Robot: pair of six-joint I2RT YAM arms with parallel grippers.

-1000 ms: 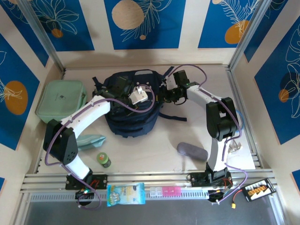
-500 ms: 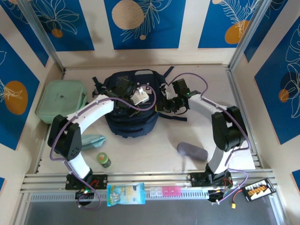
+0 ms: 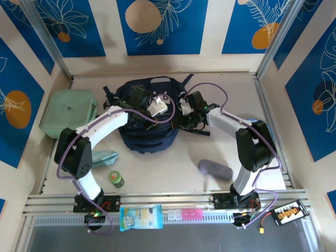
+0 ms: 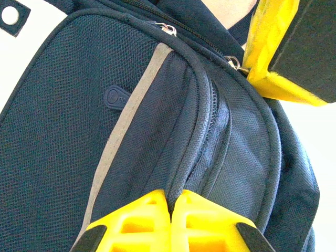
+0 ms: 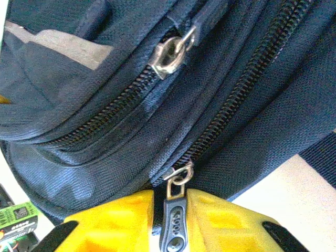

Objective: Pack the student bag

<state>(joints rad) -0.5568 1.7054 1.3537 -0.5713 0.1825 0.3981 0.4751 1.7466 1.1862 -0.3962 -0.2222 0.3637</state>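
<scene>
Since a second ago the right arm has swung toward the near side, bringing the right fingers against the right flank of the student bag, while the left arm has slid further across its top. The bag lies flat at the far middle of the desk.

The right fingers are partly open around the black zip pull of the outer zip. The left fingers are pinched together on a ridge of fabric beside a zip seam.

The bag looks soft and slack, so it will likely bunch and drag rather than resist. The pull tab and seam piping seem the surest holds.

The mint green case lies well apart on the left and the grey pouch nearer right. The far wall is close behind the bag.
</scene>
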